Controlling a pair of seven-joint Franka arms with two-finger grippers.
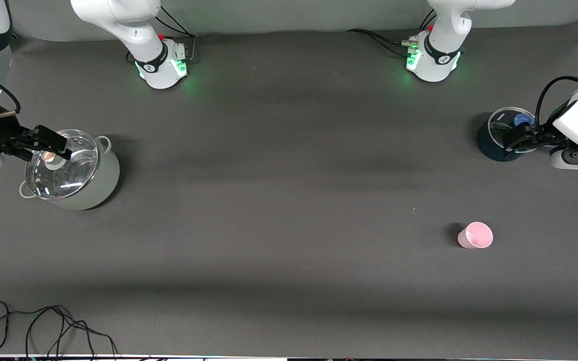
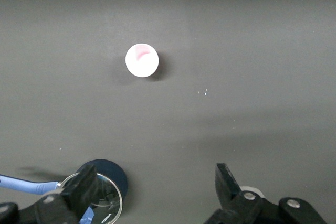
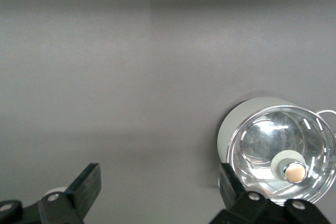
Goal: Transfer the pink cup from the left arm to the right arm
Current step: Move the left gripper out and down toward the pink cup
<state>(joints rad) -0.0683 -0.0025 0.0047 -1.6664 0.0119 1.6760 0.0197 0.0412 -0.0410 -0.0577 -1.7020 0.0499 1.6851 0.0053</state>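
While the cup (image 1: 475, 235) stood untouched, I had both claws, left (image 1: 520, 136) and right (image 1: 48, 145), spread empty, well apart from it.

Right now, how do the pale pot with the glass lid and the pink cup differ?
The pale pot is far larger than the pink cup. The pot has side handles and a glass lid; the cup is handleless and open. The pot stands toward the right arm's end, the cup toward the left arm's. Both stand upright on the table, ungripped.
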